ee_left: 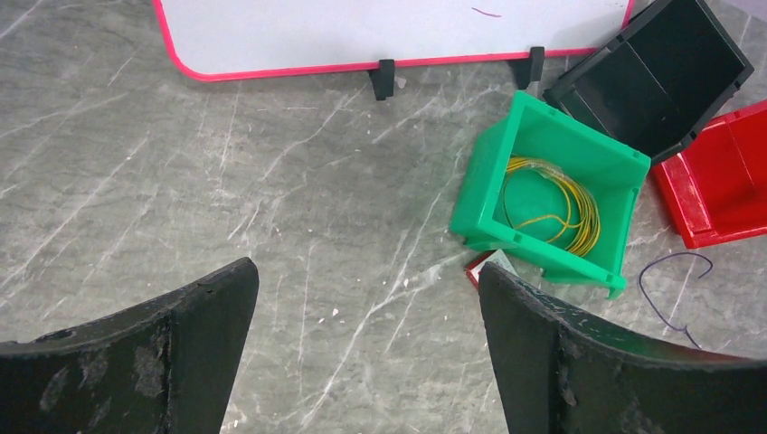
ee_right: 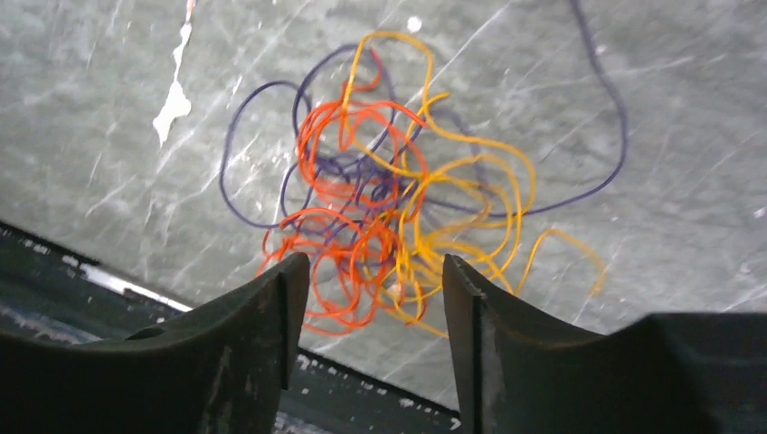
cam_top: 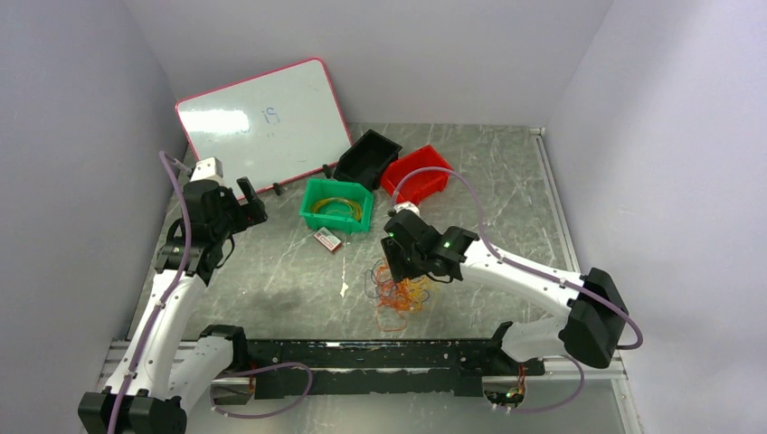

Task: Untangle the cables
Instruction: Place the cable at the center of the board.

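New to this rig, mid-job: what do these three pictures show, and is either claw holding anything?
The wide picture looks down on two white robot arms bolted at the near edge of a table. The other two come from a camera on each wrist; the dark shapes at the bottom are that arm's own fingers. The left claw is open and empty, above the table near a green bin holding a coiled yellow cable. A black bin, a red bin and a whiteboard stand behind. The right claw is open above the tangle of orange, yellow and purple cables, gripping nothing.
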You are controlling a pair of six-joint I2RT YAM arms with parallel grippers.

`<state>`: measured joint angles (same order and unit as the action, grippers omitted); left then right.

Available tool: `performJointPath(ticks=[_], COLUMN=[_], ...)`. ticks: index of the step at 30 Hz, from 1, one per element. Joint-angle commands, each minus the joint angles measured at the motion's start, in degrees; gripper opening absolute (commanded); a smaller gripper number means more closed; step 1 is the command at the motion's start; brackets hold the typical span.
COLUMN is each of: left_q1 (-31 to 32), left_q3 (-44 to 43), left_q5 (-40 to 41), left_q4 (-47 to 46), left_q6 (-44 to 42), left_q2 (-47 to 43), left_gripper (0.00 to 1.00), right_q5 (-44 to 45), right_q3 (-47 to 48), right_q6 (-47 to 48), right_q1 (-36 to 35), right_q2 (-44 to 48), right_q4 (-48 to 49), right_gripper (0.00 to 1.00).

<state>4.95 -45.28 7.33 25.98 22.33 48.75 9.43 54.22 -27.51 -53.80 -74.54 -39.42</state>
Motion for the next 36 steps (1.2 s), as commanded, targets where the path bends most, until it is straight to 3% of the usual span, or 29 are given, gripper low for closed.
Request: performJointPath(ticks=[1,4,10,17,22,27,31,36], left_q1=[-0.64,-0.64,-0.71,-0.91,-0.99,-1.02,-1.0,-1.04], left_q3=[-1.29,-1.36,-1.07,-1.18,0.67,1.24,0.38,0.15], left_q5=[-1.1,-1.09,-2.93,-4.38,-5.5,-5.79,-5.76,-6.5], left_q4=[-0.84,-0.73,-1.56,-2.09,-5.02,-5.72,-4.62,-4.15], left_q6=[-0.72,-0.71,-0.43,0.05,1.26,1.36,0.75,0.28], left_q2=[0.02,0.12,0.45,0.65,-1.85,-2.52,-1.7,-1.34], left_gripper=[0.96,0.97,0.99,0.99,0.99,0.99,0.99,0.99], right_q5=[9.06,9.97,12.64,7.8,11.67,12.61,18.21,12.29], right_q3=[2.91,5.17,3.6,-5.21,-6.43,-3.69,0.18,-1.31], right_q6=[-0.97,-1.45,-3.96,-16.78,-24.27,-22.85,-19.91,-9.68], right_q1=[-0.12,-0.11,0.12,0.11,0.11,0.12,1.38,11.89], right_q2=[-1.58,-0.99,0.98,4.9,1.46,-2.95,-4.67,-1.16], right_q4=[1.26,2.18,1.42,16.59,20.43,22.44,14.93,14.63], right_gripper=[0.65,0.71,0.73,0.72,0.7,0.69,0.69,0.68])
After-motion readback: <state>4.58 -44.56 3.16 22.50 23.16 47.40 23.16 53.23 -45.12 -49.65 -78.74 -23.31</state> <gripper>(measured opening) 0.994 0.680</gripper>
